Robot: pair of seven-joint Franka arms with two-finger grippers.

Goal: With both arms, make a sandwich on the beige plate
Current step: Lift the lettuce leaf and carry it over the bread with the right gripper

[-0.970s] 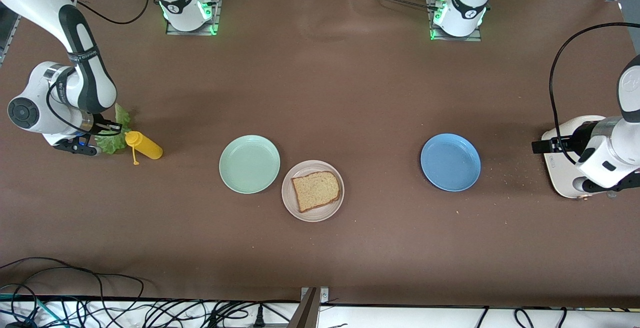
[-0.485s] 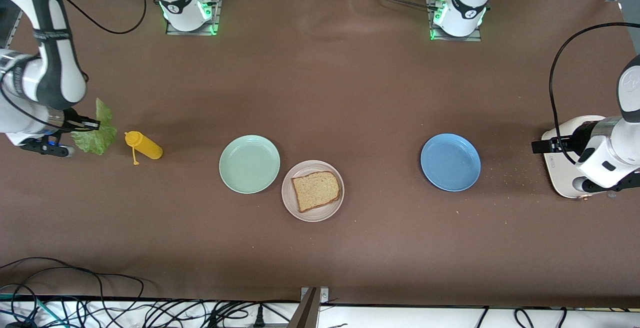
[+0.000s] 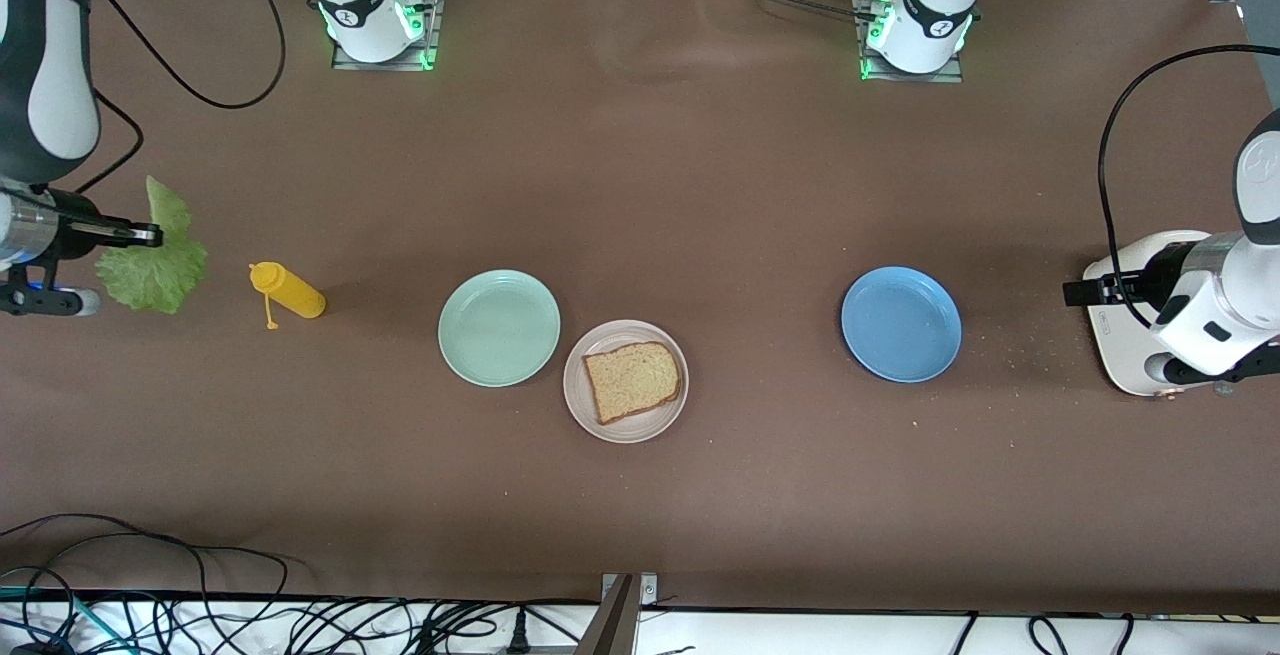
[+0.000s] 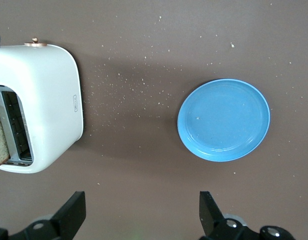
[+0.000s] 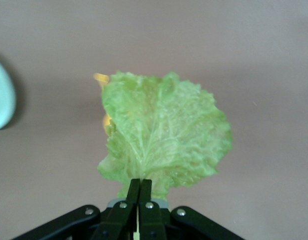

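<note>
Lettuce (image 3: 150, 265) is light, floppy and tears easily — right gripper (image 5: 139, 192) is pinched on its stem edge, up in the air over the table near the mustard (image 3: 288, 292). Beige plate (image 3: 580, 405) with one bread slice (image 3: 632, 379) sits beside the green plate (image 3: 498, 327), mustard standing between lettuce and plates. Left gripper (image 4: 141, 212) waits, fingers apart, over bare table between toaster (image 4: 44, 100) and blue plate (image 4: 223, 120).

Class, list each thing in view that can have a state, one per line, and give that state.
right gripper: shut on lettuce leaf, lifted
left gripper: open, holding nothing
beige plate: holds one bread slice
mint-green plate: bare
blue plate: bare
toaster: bread in slot
yellow bottle: standing upright
</note>
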